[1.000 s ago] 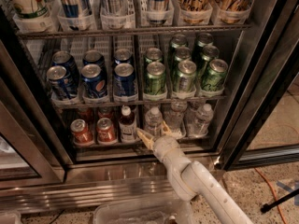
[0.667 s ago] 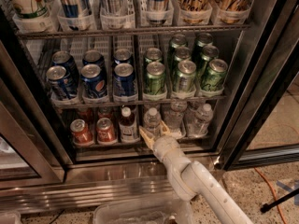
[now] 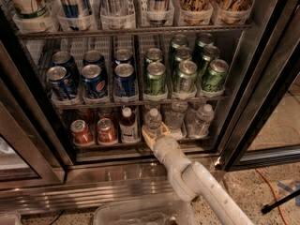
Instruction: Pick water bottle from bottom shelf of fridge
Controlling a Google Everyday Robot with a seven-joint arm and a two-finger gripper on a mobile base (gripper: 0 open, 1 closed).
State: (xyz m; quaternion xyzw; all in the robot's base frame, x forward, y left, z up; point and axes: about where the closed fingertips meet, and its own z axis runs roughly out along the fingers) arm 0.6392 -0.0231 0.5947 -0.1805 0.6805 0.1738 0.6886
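Note:
The fridge [image 3: 262, 78] stands open before me. Its bottom shelf [image 3: 108, 143] holds two red cans [image 3: 82, 132], a white-capped bottle of dark liquid [image 3: 127, 125] and several clear water bottles. The nearest water bottle [image 3: 153, 120] is clear with a white cap, at the front of its row. My gripper [image 3: 154, 134] reaches in from the lower right; its pale fingers [image 3: 147, 136] are closed around that bottle's base. Two more water bottles [image 3: 202, 120] stand to the right.
The rack above holds blue cans [image 3: 93, 81] and green cans [image 3: 185, 74]. The top rack holds tall cans in clear trays [image 3: 115, 13]. Dark door frames [image 3: 253, 111] flank the opening. A clear plastic bin [image 3: 140, 213] sits on the floor below. An orange cable [image 3: 274, 186] lies at right.
My gripper has moved slightly forward toward the front water bottle, its fingers now around the bottle's base.

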